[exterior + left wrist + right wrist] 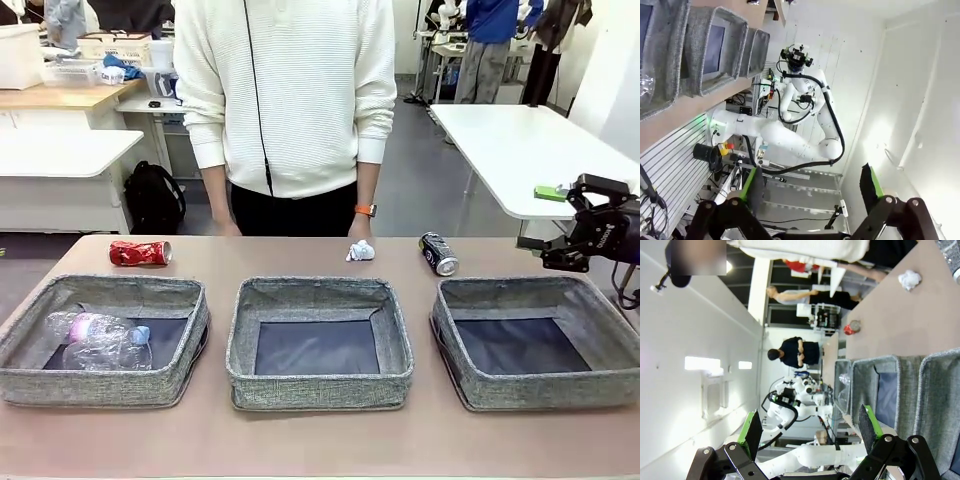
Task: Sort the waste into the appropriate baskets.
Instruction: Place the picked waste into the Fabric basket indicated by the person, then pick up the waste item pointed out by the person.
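Three grey baskets stand in a row: left (100,388), middle (320,392) and right (540,394). Clear plastic bottles (98,341), one pink-labelled with a blue cap, lie in the left basket. Behind the baskets on the bare table lie a crushed red can (139,253), a white paper wad (360,251) and a black can (438,253). My right gripper (560,226) hovers open and empty off the table's right end, level with the black can. In the right wrist view its open gripper (810,420) faces along the row, with the wad (910,279) and red can (852,328) beyond. My left gripper (808,175) is open and empty.
A person in a white sweater (290,100) stands at the far side, hands hanging at the table's far edge near the wad. White tables stand behind, one at the right. A bare strip of table runs in front of the baskets.
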Robot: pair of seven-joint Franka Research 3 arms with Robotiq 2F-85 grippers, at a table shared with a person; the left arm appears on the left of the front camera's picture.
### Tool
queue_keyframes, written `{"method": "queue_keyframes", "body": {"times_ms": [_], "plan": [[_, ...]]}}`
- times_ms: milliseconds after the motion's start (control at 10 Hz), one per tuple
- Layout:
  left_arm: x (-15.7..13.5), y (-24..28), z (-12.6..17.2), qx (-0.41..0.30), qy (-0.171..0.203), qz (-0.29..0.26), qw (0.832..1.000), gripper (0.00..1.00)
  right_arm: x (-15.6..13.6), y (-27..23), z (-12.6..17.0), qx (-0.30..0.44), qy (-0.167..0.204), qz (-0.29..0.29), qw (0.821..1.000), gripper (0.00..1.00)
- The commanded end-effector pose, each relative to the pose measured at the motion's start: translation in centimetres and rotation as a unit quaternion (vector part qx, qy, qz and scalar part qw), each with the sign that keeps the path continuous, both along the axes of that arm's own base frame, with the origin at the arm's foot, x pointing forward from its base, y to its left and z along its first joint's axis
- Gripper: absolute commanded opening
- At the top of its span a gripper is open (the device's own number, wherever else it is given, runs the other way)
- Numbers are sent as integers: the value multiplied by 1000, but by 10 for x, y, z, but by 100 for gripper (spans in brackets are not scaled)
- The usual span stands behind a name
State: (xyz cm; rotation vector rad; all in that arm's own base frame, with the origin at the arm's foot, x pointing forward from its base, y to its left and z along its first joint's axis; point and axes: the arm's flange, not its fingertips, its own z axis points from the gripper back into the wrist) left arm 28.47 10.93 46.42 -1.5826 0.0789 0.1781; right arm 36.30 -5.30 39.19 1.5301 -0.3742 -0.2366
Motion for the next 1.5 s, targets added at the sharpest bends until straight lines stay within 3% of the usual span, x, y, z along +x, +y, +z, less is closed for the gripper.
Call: {"method": "queue_keyframes", "body": {"times_ms": [0,1400], "plan": [[1,-3,6,-9,-21,-10,1000,100,0,1,5,9,7,-3,1000,100],[1,-3,6,-9,-21,-10,1000,100,0,1,5,9,7,-3,1000,100]]}}
